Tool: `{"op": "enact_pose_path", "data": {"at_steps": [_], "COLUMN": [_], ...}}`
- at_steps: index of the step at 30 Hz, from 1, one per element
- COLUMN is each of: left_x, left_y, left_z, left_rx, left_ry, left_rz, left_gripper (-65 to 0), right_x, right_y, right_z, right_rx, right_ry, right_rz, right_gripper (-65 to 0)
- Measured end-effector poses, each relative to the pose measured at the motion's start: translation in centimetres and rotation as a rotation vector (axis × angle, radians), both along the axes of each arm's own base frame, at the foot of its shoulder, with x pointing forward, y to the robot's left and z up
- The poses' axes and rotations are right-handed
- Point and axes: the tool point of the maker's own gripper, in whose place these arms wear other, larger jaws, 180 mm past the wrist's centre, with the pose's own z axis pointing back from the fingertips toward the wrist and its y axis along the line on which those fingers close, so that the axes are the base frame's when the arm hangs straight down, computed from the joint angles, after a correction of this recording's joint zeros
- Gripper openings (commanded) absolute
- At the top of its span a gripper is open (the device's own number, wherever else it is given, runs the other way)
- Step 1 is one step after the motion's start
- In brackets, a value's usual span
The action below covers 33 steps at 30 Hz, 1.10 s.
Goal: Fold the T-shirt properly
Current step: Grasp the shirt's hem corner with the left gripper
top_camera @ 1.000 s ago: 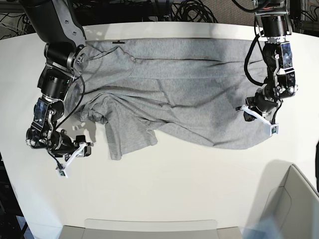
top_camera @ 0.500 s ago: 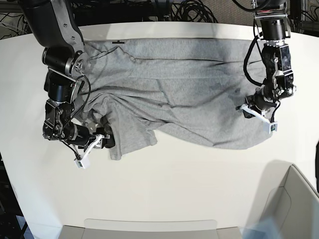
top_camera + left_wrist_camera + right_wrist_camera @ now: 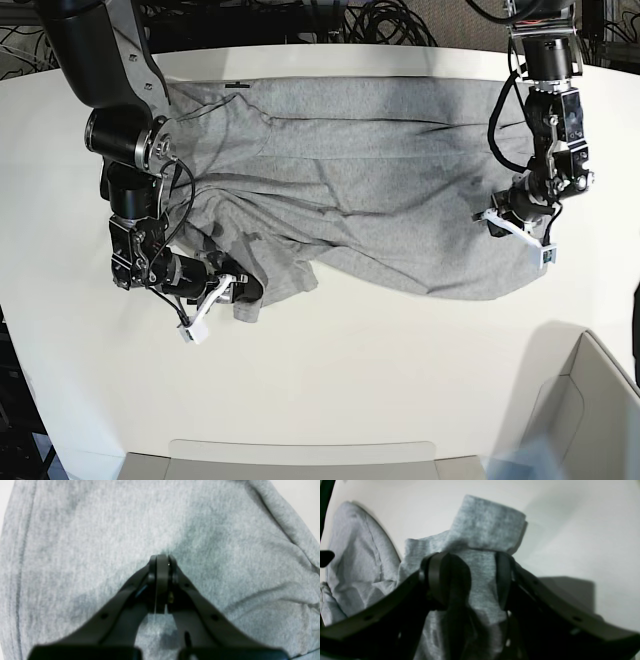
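The left gripper [image 3: 162, 562] has its jaws pressed together, hovering above the T-shirt [image 3: 380, 190]; the right gripper [image 3: 470, 580] straddles a sleeve flap with jaws apart. The shirt sprawls crumpled across the white table [image 3: 400, 380].

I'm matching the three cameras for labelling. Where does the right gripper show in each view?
Base: right gripper, lower left, at the T-shirt sleeve.
Right wrist: centre, jaws open astride that sleeve.
Left wrist: not in it.
Shared landmark: the grey T-shirt.
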Motion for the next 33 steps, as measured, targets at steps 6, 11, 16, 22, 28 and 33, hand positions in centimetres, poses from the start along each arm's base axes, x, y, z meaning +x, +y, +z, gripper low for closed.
{"op": "enact_pose_path", "data": {"at_steps": [6,11,16,22,28,33], "left_x": [4.8,7.4,9.5,9.8,7.6,7.5], "left_y": [1.6,5.4,8.5,10.1,10.0,9.4], "left_z": [4.9,6.2,3.5,1.5,-0.5,-0.3], "left_rx": [0.045,0.085,0.056,0.049,0.061,0.041], "left_ry": [-0.205,-0.271,-0.201,-0.185,-0.119,-0.138], "left_rz": [0.005,0.028,0.033,0.026,-0.07,-0.107], "left_gripper": [-39.4,-36.3,-36.2,-36.2,-36.1,-36.2], "right_x": [-0.2,-0.3,-0.3,-0.4,-0.5,-0.5], "right_y": [0.5,0.3,0.2,0.4,0.4,0.4], "right_z": [-0.2,-0.2,-0.3,-0.4,-0.4,-0.5], "right_rx": [-0.022,-0.025,-0.025,-0.037,-0.033,-0.034], "right_ry": [-0.004,-0.003,-0.003,-0.001,-0.002,-0.001], "right_rz": [0.035,0.034,0.033,0.048,0.045,0.046], "right_gripper": [-36.0,-36.0,-36.0,-36.0,-36.0,-36.0]}}
